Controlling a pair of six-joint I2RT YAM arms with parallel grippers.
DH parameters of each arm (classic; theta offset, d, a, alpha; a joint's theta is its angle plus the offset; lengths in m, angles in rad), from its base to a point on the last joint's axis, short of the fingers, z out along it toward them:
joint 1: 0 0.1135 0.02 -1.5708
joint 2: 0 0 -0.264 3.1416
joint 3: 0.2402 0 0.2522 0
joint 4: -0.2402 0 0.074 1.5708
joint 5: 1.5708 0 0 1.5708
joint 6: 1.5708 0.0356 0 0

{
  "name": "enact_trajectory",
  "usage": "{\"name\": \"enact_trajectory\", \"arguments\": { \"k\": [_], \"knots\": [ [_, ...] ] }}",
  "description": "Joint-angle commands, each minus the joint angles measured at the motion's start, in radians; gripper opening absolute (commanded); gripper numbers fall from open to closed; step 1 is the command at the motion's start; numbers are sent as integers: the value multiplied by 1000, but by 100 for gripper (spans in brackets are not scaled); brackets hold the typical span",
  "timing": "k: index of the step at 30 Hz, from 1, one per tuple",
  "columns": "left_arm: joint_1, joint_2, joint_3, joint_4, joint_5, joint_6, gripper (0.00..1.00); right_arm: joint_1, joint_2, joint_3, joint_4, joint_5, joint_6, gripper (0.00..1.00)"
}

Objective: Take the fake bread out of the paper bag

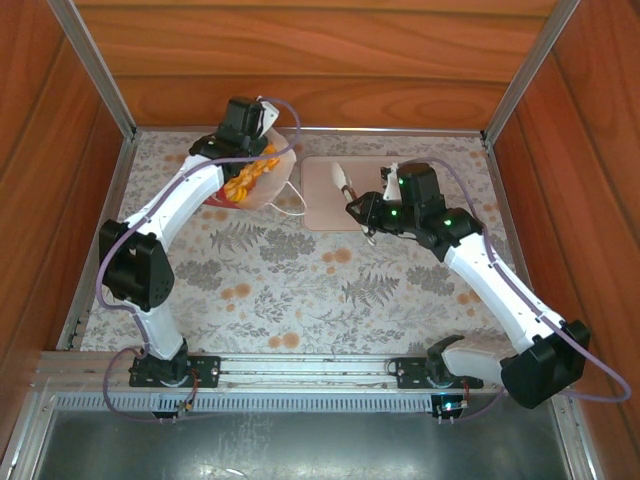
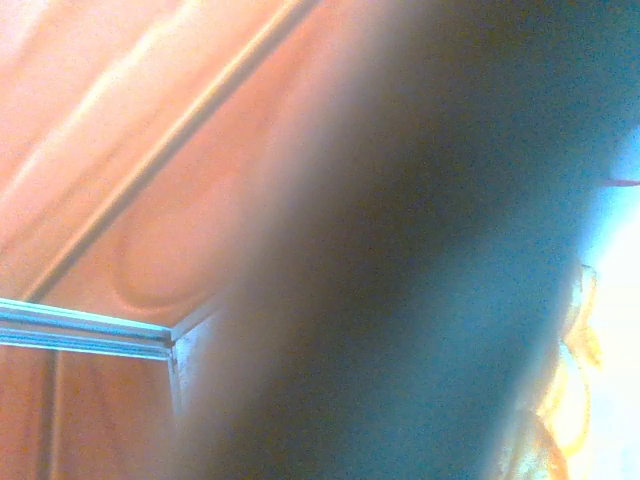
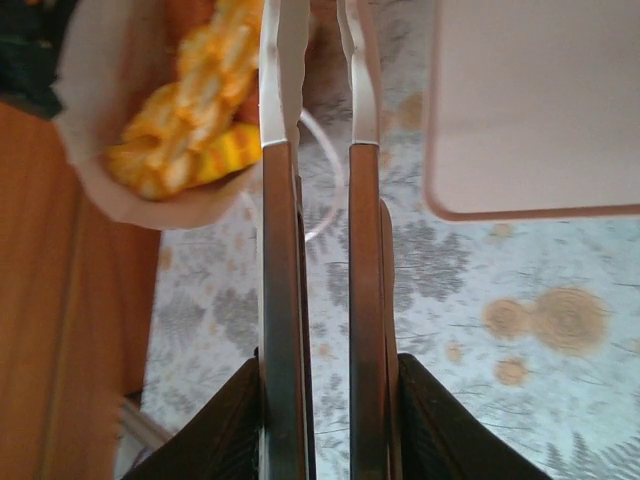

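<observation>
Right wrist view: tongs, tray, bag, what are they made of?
The tongs: shiny metal handles reflecting the brown walls, white tips that look like plastic or silicone. The tray: matte pale pink, rounded corner, probably plastic. The paper bag: thin white paper, judging by its soft, bent rim.

Matt paper bag (image 3: 85,110), glossy metal tongs (image 3: 283,300), smooth varnished wooden walls (image 1: 300,60).
</observation>
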Motion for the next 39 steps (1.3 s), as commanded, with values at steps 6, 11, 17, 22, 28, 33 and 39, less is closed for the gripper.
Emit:
{"name": "enact_trajectory", "arguments": {
  "k": [6,11,17,22,28,33,39],
  "knots": [
    [-45,-48,5,96,-36,16,0,34,107,75,138,-221,83,38],
    [-62,-45,2,99,-37,17,0,65,171,73,213,-266,125,39],
    [-75,-33,-3,104,-53,18,0,80,252,97,267,-294,161,45],
    [-79,-35,-13,104,-49,-3,0,80,311,124,264,-295,170,50],
    [-84,-53,-39,108,-42,-31,0,81,367,155,274,-304,193,60],
    [-87,-65,-56,109,-25,-48,0,81,398,167,301,-312,208,61],
    [-95,-68,-65,108,-25,-55,0,82,434,177,323,-325,226,60]
  ]
}}
